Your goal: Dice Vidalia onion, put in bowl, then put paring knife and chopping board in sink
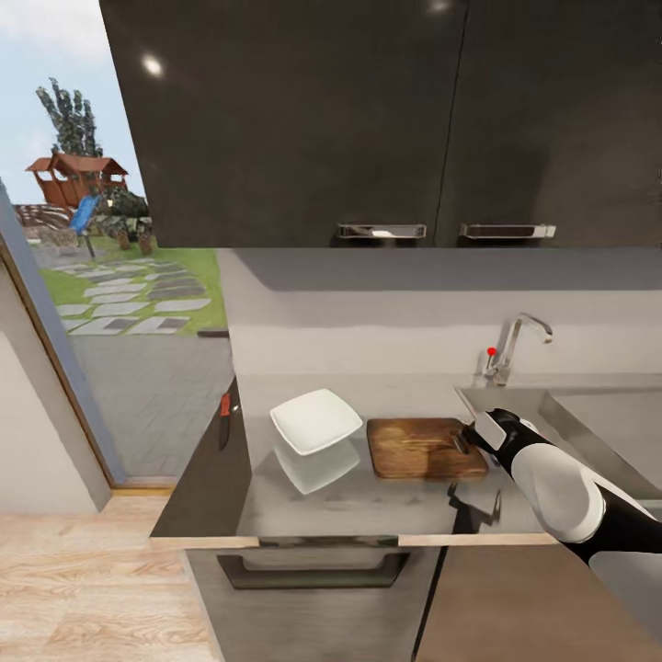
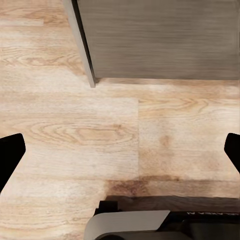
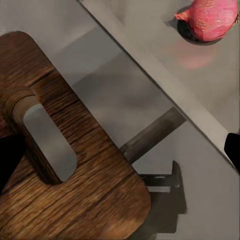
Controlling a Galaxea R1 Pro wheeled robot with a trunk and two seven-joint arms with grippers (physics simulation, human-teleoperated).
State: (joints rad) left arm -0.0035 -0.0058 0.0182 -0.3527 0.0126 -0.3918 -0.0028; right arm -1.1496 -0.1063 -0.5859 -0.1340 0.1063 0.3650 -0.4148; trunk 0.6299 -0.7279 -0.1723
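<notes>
The dark-brown chopping board [image 1: 418, 449] lies on the grey countertop [image 1: 368, 501], with the white bowl [image 1: 315, 420] just left of it. My right gripper [image 1: 469, 439] hovers open over the board's slotted end [image 3: 50, 145], beside the sink's rim. The pinkish Vidalia onion [image 3: 210, 17] rests in the sink [image 1: 598, 428]. At the counter's dark left edge lies the paring knife [image 1: 223, 418], far from both hands. My left gripper [image 2: 120, 152] hangs open over the wooden floor, holding nothing.
A chrome tap [image 1: 511, 345] with a red knob stands behind the sink. Dark wall cabinets [image 1: 368, 119] hang above the counter. A glass door on the left looks onto a garden. Grey cabinet fronts [image 2: 160, 37] stand below the counter by the plank floor.
</notes>
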